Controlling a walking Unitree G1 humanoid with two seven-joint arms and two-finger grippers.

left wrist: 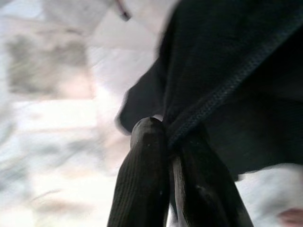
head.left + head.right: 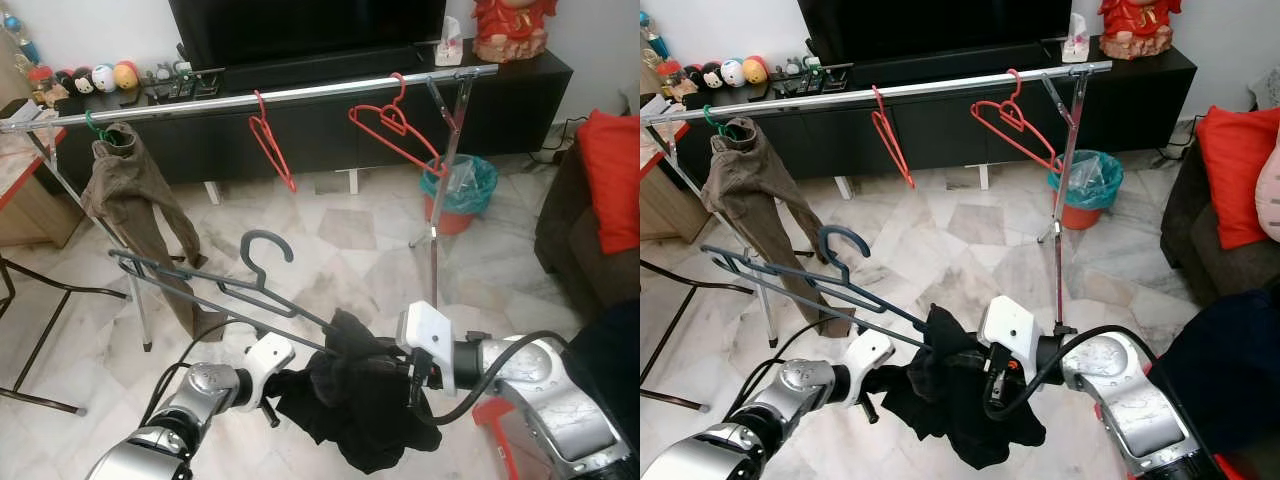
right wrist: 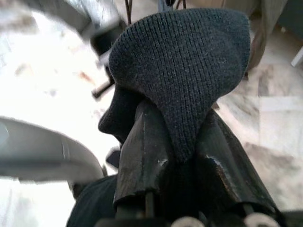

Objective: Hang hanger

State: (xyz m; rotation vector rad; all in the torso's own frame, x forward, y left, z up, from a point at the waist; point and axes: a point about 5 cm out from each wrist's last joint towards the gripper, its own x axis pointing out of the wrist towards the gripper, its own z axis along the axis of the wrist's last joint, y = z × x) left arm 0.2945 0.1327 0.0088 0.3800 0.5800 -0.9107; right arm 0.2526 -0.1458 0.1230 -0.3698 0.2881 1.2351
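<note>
Marble floor (image 2: 350,240) — both arms forward

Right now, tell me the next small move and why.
Probably keep both arms low and work the garment further onto the hanger: the left pincer and right pincer each pinch the black knitted garment on the dark grey plastic hanger, whose hook sits well below the rail.

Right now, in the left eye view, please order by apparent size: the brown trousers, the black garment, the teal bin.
1. Brown trousers and black garment: similar; the garment is nearer, so unsure.
2. Teal bin: smallest.
</note>
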